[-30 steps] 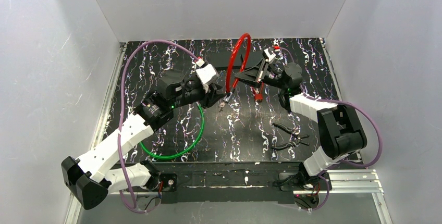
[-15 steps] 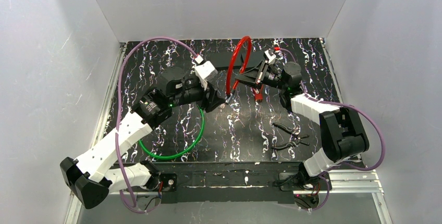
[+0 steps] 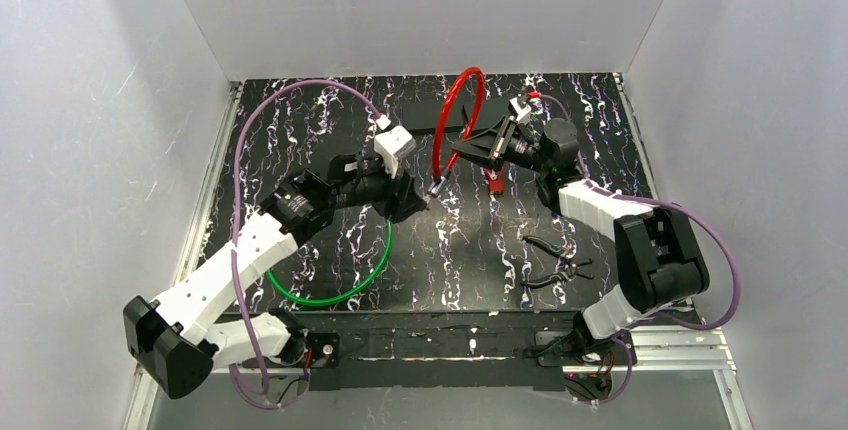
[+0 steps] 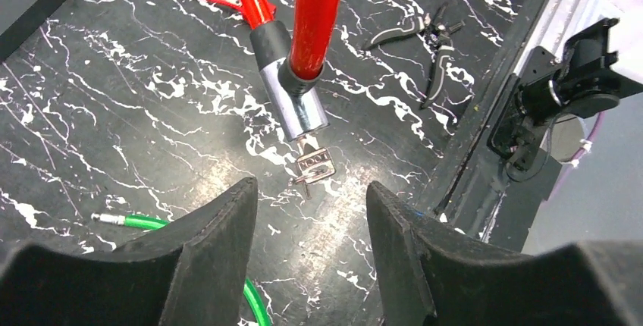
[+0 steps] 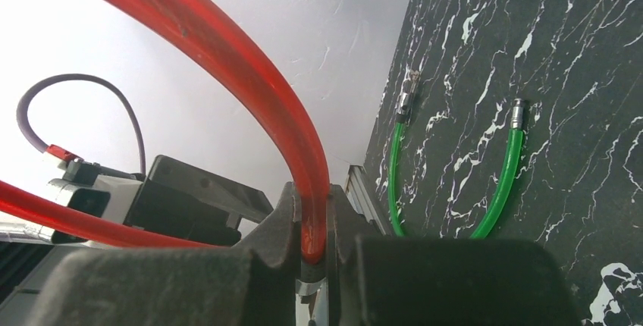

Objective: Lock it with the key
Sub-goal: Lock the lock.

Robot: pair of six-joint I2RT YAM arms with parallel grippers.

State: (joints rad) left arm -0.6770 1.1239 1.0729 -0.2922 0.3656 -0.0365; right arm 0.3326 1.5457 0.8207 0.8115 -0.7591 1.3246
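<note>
The small silver key (image 4: 312, 165) sits in the chrome barrel (image 4: 297, 106) of the red cable lock (image 4: 315, 15), clamped by our right pincer (image 5: 312, 216) over the desk (image 4: 114, 76). Our left pincer (image 4: 307, 193) gapes wide nearby; we reckon a sloppy pinch swings the barrel away.

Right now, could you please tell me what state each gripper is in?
Left gripper: open, holding nothing, just short of the key.
Right gripper: closed on the red cable.
</note>
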